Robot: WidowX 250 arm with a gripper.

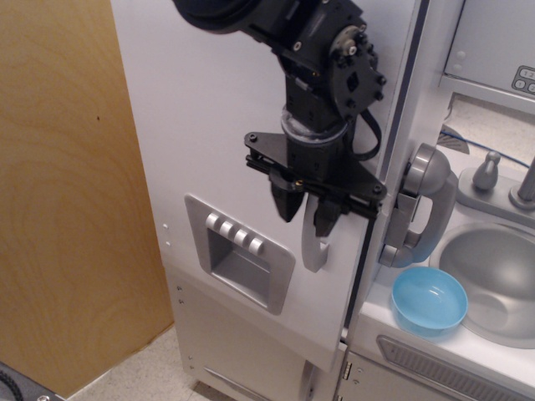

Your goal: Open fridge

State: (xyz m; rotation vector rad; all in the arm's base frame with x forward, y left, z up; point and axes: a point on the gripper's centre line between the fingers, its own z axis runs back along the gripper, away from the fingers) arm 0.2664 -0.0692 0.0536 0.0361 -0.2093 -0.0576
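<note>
The tall silver-grey fridge [209, 117] fills the middle of the view. Its large door carries a recessed four-button dispenser panel [240, 261] and a vertical silver bar handle [314, 249]. My black gripper [306, 210] comes down from the top and is shut on the upper part of that handle. The door stands swung a little outward, with a dark gap along its right edge [368, 242]. The top of the handle is hidden behind my fingers.
A grey toy telephone handset [422, 209] hangs right of the door. A light blue bowl [429, 301] sits on the counter beside a grey sink [493, 276] with a tap [487, 171]. A wooden panel [67, 200] stands at the left. The smaller lower door [251, 351] is below.
</note>
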